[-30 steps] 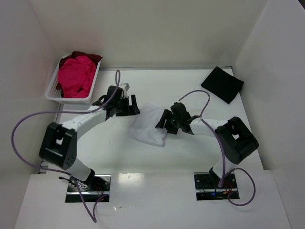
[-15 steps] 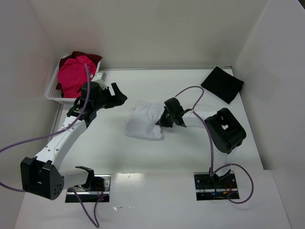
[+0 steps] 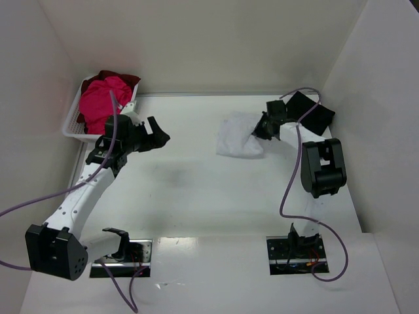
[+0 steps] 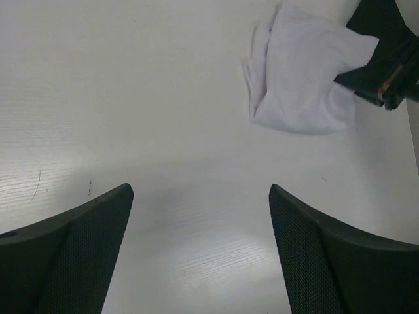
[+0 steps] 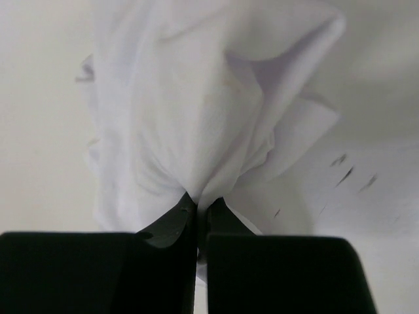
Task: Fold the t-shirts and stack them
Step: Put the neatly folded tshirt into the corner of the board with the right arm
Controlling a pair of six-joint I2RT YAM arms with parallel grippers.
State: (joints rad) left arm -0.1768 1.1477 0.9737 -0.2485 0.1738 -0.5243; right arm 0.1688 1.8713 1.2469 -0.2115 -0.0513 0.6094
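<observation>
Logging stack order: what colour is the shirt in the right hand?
White; t-shirt in the right hand shows best in right wrist view.

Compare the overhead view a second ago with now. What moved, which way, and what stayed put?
The right gripper, shut on the white t-shirt, dragged it from mid-table to the far right, toward the black t-shirt. The left gripper came off that shirt and swung left toward the basket, open and empty. The black t-shirt, the basket and its pink t-shirt stayed put.
</observation>
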